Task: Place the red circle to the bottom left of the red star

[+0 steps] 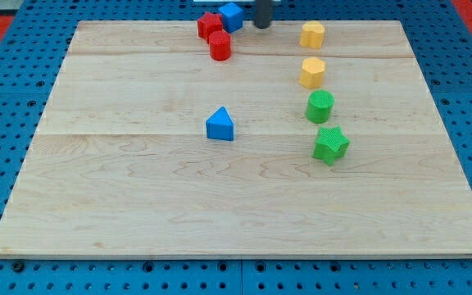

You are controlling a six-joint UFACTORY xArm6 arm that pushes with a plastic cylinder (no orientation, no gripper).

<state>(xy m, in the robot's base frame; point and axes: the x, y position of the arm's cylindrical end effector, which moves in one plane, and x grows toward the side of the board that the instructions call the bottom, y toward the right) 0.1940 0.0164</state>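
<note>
The red circle [220, 46] sits near the top edge of the wooden board [138, 205], touching the lower right of the red star [210, 25]. A blue cube [231, 16] touches the star's upper right. My tip [261, 24] is at the view's top, just right of the blue cube and up and to the right of the red circle, apart from both.
A blue triangle [220, 124] lies mid-board. On the right stand two yellow blocks [312, 35] [312, 72], a green circle [319, 106] and a green star [330, 145] in a column. Blue pegboard surrounds the board.
</note>
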